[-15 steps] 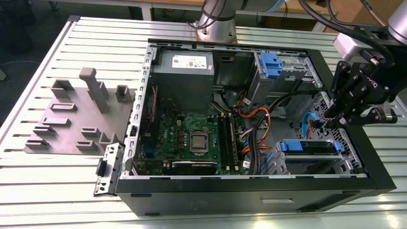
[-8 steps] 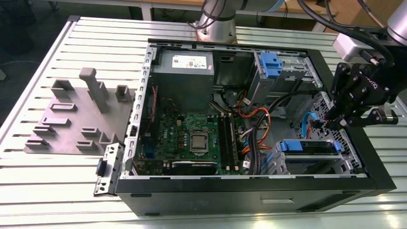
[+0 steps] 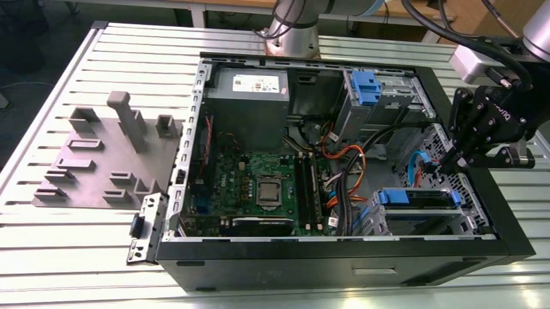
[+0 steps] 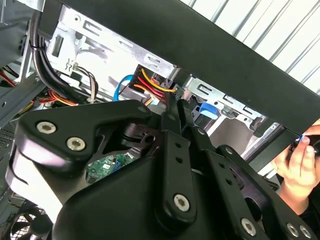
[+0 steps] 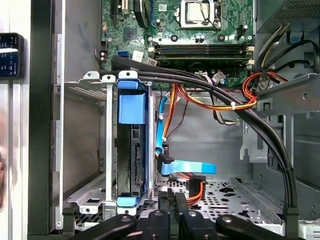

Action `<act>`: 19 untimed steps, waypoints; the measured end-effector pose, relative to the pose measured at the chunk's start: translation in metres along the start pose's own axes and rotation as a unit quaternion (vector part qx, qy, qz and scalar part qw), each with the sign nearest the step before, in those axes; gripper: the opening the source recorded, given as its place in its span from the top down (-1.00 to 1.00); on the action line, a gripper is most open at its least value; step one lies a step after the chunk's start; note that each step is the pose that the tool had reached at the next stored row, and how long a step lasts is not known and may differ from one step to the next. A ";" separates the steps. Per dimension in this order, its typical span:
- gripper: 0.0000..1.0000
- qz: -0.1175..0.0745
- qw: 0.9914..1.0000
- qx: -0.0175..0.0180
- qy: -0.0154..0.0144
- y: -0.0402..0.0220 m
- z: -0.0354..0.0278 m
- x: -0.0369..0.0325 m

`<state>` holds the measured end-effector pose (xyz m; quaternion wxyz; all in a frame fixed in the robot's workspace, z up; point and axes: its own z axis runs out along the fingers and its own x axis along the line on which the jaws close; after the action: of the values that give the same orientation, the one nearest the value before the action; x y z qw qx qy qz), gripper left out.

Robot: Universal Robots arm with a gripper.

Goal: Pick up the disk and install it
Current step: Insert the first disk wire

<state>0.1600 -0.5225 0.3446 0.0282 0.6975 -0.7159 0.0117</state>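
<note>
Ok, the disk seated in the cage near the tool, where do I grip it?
Probably by the blue end handle, coming from the case's open side: the grey cage covers the disk's flat faces, leaving just that handle edge exposed.

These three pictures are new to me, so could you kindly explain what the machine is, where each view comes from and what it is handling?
A robot arm with a black gripper is working inside an open computer case on a slatted metal table. The exterior view looks down from off the arm; both wrist views come from cameras riding near the gripper. The disk, in its blue carrier frame, sits edge-on in a grey metal cage in the first wrist view. The gripper's fingertips look closed on a blue cable or its plug. A grey slotted holder lies beside the case. A person's hand shows at the edge.
</note>
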 end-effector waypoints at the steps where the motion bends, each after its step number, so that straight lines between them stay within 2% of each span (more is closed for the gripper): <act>1: 0.67 0.000 1.000 0.000 0.000 0.0003 -0.0002 0.0000; 5: 0.67 0.000 1.000 0.001 0.000 0.0053 -0.0001 0.0001; 7: 0.67 0.000 1.000 0.005 0.000 0.0087 0.0000 0.0003; 9: 0.67 0.001 1.000 0.012 0.000 0.0117 0.0002 0.0004; 12: 0.67 0.002 1.000 0.028 0.000 0.0159 0.0006 0.0006; 13: 0.67 0.002 0.999 0.032 0.000 0.0171 0.0006 0.0006; 19: 0.67 0.002 0.999 0.033 0.000 0.0175 0.0006 0.0006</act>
<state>0.1425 -0.5227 0.3444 0.0053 0.6967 -0.7164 0.0352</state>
